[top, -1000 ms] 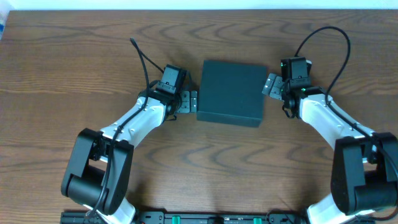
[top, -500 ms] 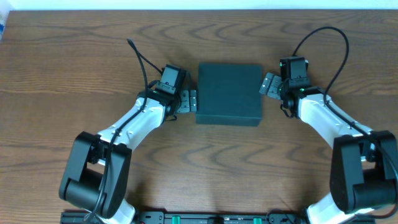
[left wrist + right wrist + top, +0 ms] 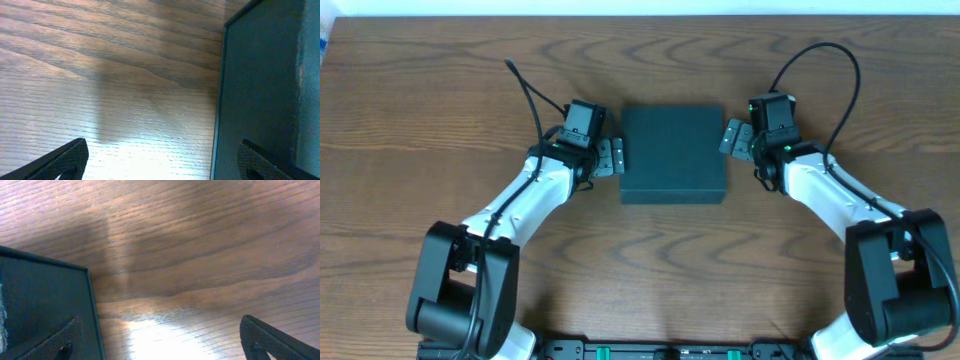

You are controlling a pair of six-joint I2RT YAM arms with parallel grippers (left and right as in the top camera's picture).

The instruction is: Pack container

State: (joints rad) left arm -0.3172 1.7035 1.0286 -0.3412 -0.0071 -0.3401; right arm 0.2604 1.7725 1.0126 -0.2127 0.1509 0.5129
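Observation:
The container point(image 3: 673, 153) is a dark teal square box, lid closed, lying flat on the wooden table. My left gripper point(image 3: 610, 158) stands open right against its left side. My right gripper point(image 3: 733, 138) stands open at the box's right side near the far corner. In the left wrist view the container point(image 3: 260, 85) fills the right, and the left gripper point(image 3: 162, 162) has one fingertip point(image 3: 70, 159) over bare wood and the other in front of the box wall. In the right wrist view the container point(image 3: 45, 295) sits at lower left, with the right gripper point(image 3: 165, 345) straddling its edge.
Black cables point(image 3: 530, 95) arc off both wrists over the table. The table's far edge meets a white strip point(image 3: 640, 7). Both arm bases point(image 3: 460, 300) stand at the near edge.
The container has slid left and turned square to the table. Both grippers moved left with it, staying open at its sides.

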